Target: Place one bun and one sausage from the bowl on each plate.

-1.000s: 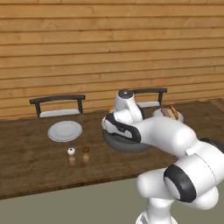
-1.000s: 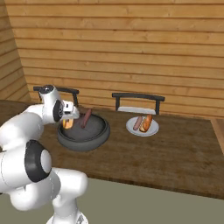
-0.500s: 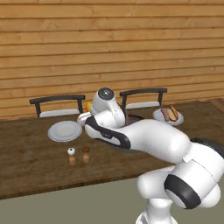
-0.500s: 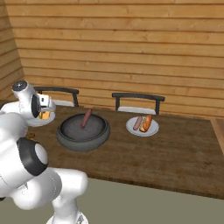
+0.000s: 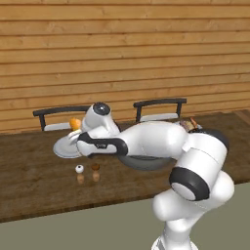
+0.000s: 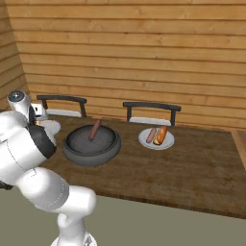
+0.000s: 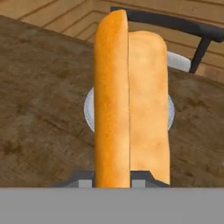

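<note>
Golden split bun (image 7: pixel 129 100), long and matte, clamped in the gripper (image 7: pixel 113 177) jaws.
Below it: round pale-grey plate (image 7: pixel 89 111) on dark grained wooden table (image 7: pixel 39 100).

Sausage (image 6: pixel 94 129) in dark bowl (image 6: pixel 91 153); bun-and-sausage plate (image 6: pixel 156 142) beside it.
</note>
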